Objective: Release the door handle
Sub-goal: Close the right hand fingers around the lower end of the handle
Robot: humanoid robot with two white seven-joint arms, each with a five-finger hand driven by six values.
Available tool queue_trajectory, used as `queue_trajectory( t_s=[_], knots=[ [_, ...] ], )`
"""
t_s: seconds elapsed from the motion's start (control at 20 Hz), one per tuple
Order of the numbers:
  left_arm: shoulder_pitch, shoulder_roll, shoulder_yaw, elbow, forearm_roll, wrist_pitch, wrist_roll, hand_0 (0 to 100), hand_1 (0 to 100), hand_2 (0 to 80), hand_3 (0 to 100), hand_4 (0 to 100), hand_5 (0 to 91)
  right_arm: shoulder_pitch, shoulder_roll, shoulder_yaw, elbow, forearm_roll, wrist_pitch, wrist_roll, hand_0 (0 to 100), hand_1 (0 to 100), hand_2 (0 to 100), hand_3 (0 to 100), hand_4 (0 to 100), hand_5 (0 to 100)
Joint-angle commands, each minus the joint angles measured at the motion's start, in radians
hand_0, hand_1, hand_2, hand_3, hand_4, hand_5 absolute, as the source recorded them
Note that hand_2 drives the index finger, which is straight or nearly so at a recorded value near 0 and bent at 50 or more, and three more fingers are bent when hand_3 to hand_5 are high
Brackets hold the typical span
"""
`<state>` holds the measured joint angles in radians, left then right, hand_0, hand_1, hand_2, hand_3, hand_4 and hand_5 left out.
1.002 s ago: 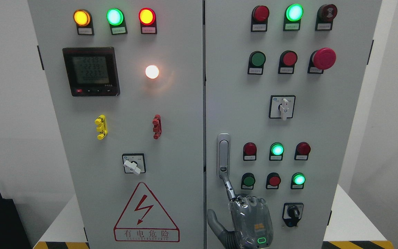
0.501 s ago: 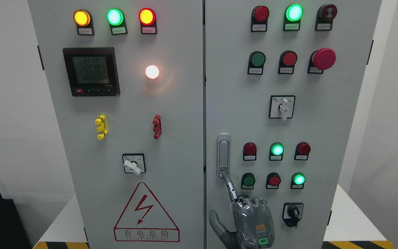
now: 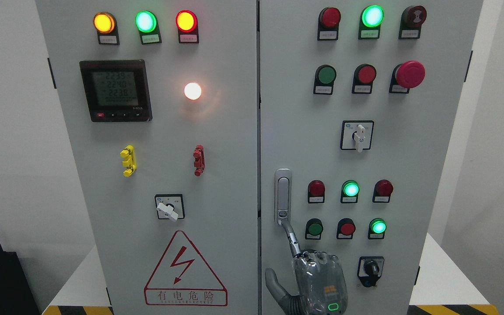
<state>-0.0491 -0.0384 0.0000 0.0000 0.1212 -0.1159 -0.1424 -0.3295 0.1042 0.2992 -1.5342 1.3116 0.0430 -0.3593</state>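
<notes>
1. Grey steel double-door control cabinet (image 3: 217,183) fills the view.
2. Right hand (image 3: 317,280), nearest, low on the right door: one finger (image 3: 292,238) extended, others curled, thumb apart.
3. Silver vertical door handle (image 3: 282,197), directly above, touches that fingertip.

On the grey metal cabinet's right door (image 3: 409,153), the silver upright door handle (image 3: 282,197) sits near the left edge. The robot's grey right hand (image 3: 320,280) lies at its five o'clock, with the black rotary switch (image 3: 370,270) at the hand's three o'clock.
</notes>
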Motion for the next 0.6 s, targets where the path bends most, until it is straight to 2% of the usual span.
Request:
queue_trajectory(
  t_s=[0.0,0.55],
  knots=[
    [0.0,0.0,0.011,0.017,0.0,-0.005,0.0,12,39,0.0,0,0,0.0,0.006,0.0,0.0,0.008,0.0,0.002,0.005,37,48,9,100,100,100],
    [0.0,0.0,0.011,0.017,0.0,-0.005,0.0,12,39,0.0,0,0,0.0,0.004,0.0,-0.002,-0.018,-0.008,-0.008,-0.01,37,47,10,100,100,100]
  ],
)
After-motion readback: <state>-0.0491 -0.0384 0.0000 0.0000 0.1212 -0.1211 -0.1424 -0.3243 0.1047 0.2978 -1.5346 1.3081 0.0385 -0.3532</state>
